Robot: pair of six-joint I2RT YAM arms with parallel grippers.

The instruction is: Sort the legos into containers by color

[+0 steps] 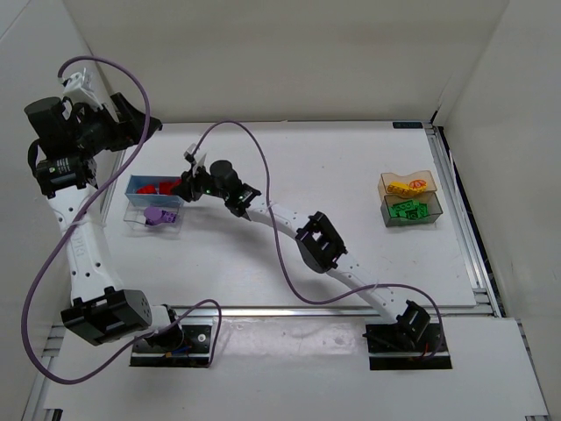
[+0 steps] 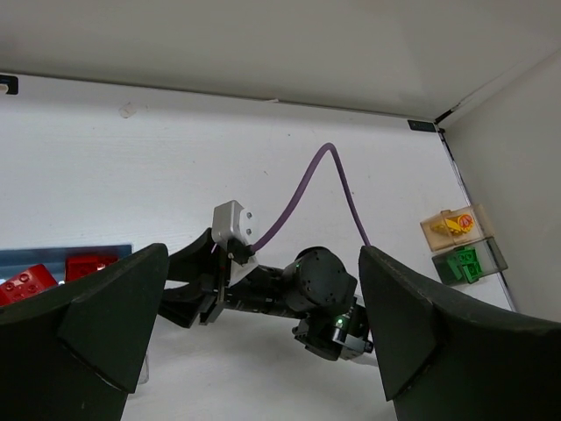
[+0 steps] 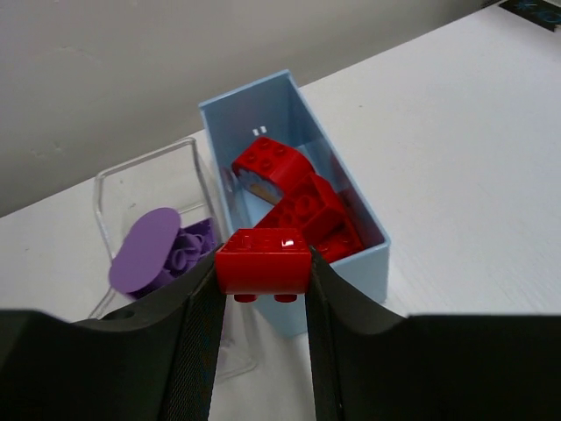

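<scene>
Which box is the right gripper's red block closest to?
The blue box, holding red blocks; the clear box beside it holds purple pieces; amber box and dark box sit far off.

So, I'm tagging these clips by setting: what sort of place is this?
Most likely a robotics lab test cell: a left arm and right arm mounted at the edge of a white table, plain white walls around it, and the right gripper holding a red lego by a blue container.

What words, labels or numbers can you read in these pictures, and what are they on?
No text is readable.
Red print on the yellow block in the amber container: too small to read.
Sticker on the left arm: blurred, unreadable.
</scene>
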